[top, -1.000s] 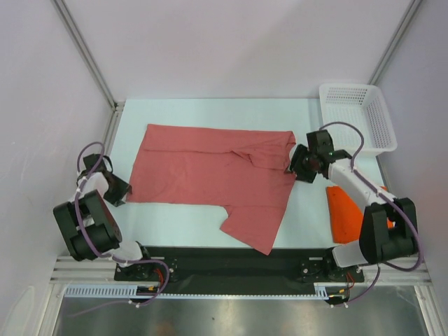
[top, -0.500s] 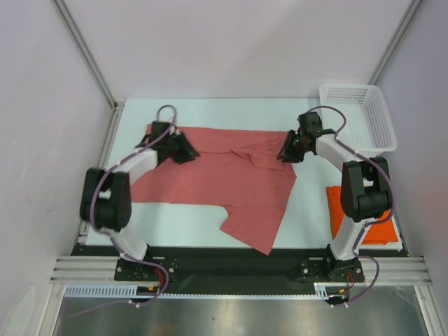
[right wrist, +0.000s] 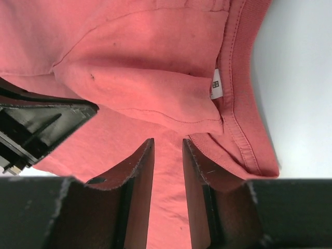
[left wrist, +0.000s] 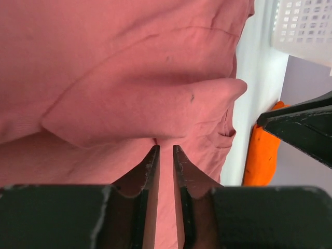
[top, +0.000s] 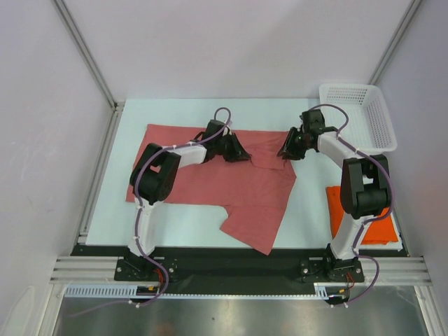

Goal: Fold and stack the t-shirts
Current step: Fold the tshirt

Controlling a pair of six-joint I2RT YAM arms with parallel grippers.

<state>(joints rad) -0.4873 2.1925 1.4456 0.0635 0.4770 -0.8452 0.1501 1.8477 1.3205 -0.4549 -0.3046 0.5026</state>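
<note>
The dusty pink-red t-shirt (top: 203,178) lies spread on the table, with a sleeve flap folded over near its collar. My left gripper (top: 238,150) reaches across it from the left, fingertips on the cloth (left wrist: 129,78) just short of the folded flap. Its jaws (left wrist: 166,149) stand a narrow gap apart with flat cloth showing between them. From the right, my right gripper (top: 285,150) faces it at the collar (right wrist: 238,104), near the white label (right wrist: 217,83). Its jaws (right wrist: 167,141) are also slightly apart over the cloth. The orange t-shirt (top: 339,210) lies folded at the right, partly behind the right arm.
A white perforated basket (top: 350,87) stands at the back right corner and shows in the left wrist view (left wrist: 306,26). The two grippers are close together over the shirt. The grey enclosure walls border the table on both sides.
My left arm swung from the table's left edge across the shirt to its middle. My right gripper shifted a little at the collar. Both pairs of jaws narrowed.
</note>
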